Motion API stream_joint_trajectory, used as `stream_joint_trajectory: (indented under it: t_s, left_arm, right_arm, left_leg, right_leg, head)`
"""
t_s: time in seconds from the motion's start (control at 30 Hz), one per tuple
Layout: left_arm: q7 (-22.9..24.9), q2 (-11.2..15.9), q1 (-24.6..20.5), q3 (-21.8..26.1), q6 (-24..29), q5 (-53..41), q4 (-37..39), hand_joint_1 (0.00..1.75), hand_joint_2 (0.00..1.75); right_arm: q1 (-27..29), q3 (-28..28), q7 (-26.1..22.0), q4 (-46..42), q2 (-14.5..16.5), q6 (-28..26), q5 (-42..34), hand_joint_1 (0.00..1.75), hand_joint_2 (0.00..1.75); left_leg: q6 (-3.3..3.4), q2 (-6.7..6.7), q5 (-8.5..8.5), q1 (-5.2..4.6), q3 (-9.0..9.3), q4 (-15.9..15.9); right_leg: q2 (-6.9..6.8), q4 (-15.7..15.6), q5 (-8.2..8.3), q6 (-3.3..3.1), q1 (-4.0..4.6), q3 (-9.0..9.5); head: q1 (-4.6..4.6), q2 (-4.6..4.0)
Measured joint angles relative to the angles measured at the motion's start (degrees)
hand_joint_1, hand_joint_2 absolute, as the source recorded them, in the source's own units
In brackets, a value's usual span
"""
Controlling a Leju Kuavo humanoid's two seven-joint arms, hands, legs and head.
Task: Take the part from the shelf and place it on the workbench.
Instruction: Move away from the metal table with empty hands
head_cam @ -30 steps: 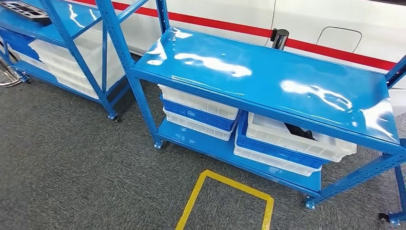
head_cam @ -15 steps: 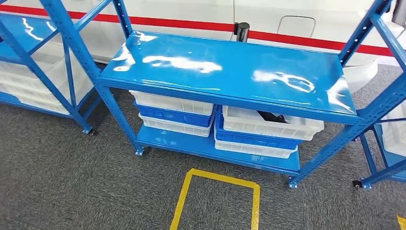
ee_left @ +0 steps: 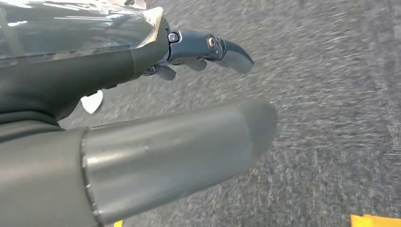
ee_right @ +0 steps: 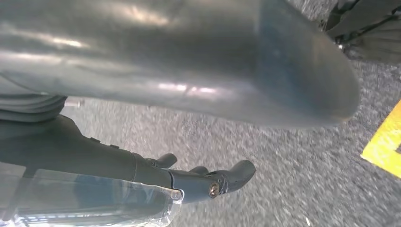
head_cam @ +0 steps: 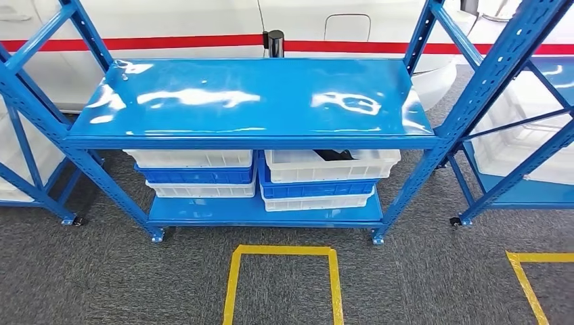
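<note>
Approach step: both hands, left hand (ee_left: 189, 94) and right hand (ee_right: 198, 142), hang spread and hold nothing. Next, reach the black part (head_cam: 334, 155) in the white bin (head_cam: 332, 166) at one o'clock.

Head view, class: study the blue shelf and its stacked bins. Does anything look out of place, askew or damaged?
Nothing stands out. The blue shelf stands square, and its white and blue bins sit in two neat stacks on the lower level. A dark part lies in the top right-hand bin; too little shows to judge its condition.
</note>
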Motion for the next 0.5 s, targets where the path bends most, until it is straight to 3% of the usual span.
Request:
stream_joint_trajectory:
  t_s: [0.07,0.1,0.17,0.23,0.3,0.33,0.4,0.43,0.5]
  left_arm:
    - [-0.03,0.01,-0.11,0.02,-0.02,-0.02,0.0,0.0,0.0]
    - [-0.03,-0.04,-0.2,0.02,-0.03,-0.01,0.0,0.0,0.0]
    - [-0.04,-0.15,-0.22,0.03,-0.08,0.02,0.0,0.0,0.0]
    - [-0.04,-0.19,-0.1,0.03,-0.25,0.15,0.0,0.0,0.0]
    - [-0.07,-0.2,-0.03,0.05,-0.8,0.39,0.0,0.0,0.0]
    - [-0.08,-0.22,-0.03,0.06,-1.19,0.55,0.0,0.0,0.0]
    - [-0.1,-0.3,-0.08,0.08,-1.75,0.82,0.0,0.0,0.0]
    - [-0.1,-0.31,-0.11,0.08,-1.88,0.91,0.0,0.0,0.0]
    - [-0.11,-0.25,-0.22,0.08,-1.92,0.96,0.0,0.0,0.0]
  right_arm:
    - [0.12,-0.01,0.02,0.0,-0.02,0.0,0.01,0.0,0.0]
    - [0.23,-0.01,0.07,0.0,-0.07,-0.01,0.02,0.0,0.0]
    - [0.2,-0.02,0.21,0.0,-0.1,-0.01,0.11,0.0,0.0]
    - [-0.03,-0.02,0.3,0.0,-0.1,-0.01,0.33,0.0,0.0]
    - [-0.01,-0.02,0.1,0.0,-0.13,-0.02,0.71,0.0,0.0]
    - [0.11,-0.02,-0.07,0.0,-0.16,-0.02,0.92,0.0,0.0]
    - [0.29,-0.02,-0.4,0.0,-0.27,-0.05,1.27,0.0,0.0]
    - [0.26,-0.02,-0.49,0.0,-0.29,-0.06,1.35,0.0,0.0]
    - [0.19,-0.01,-0.57,0.0,-0.27,-0.08,1.4,0.0,0.0]
  left_leg:
    - [0.3,0.98,0.06,-0.37,0.13,-0.47]
    - [0.6,1.63,0.3,-0.43,0.28,-0.84]
    - [1.31,3.16,0.79,-0.35,0.52,-1.64]
    - [1.65,4.77,0.91,-0.44,0.46,-1.85]
    - [1.63,6.07,0.89,-0.52,0.33,-1.79]
    - [1.58,6.5,0.88,-0.49,0.3,-1.77]
    - [1.27,7.11,0.83,-0.41,0.43,-1.68]
    - [0.95,7.3,0.73,-0.51,0.51,-1.57]
    - [0.2,7.47,0.44,-0.76,0.68,-1.39]
  right_leg:
    - [1.13,-0.13,0.23,0.85,-0.04,-0.71]
    - [0.74,0.19,0.12,1.17,-0.06,-1.09]
    - [-2.01,3.71,-1.77,1.19,0.1,-2.91]
    - [-4.93,11.13,-5.28,0.81,0.06,-6.59]
    - [-5.7,16.16,-7.08,1.23,-0.15,-8.88]
    - [-5.87,15.54,-6.65,1.77,-0.28,-8.28]
    - [-6.49,8.01,-3.94,2.96,-0.68,-3.69]
    - [-6.95,3.92,-2.62,3.18,-0.74,-1.42]
    - [-7.48,-0.45,-1.31,2.61,-0.69,0.83]
  head:
    - [0.0,0.0]
    - [-0.01,0.0]
    - [0.23,0.0]
    - [0.48,0.0]
    - [0.49,0.0]
    - [0.5,0.0]
    - [0.53,0.0]
    - [0.55,0.0]
    - [0.49,0.0]
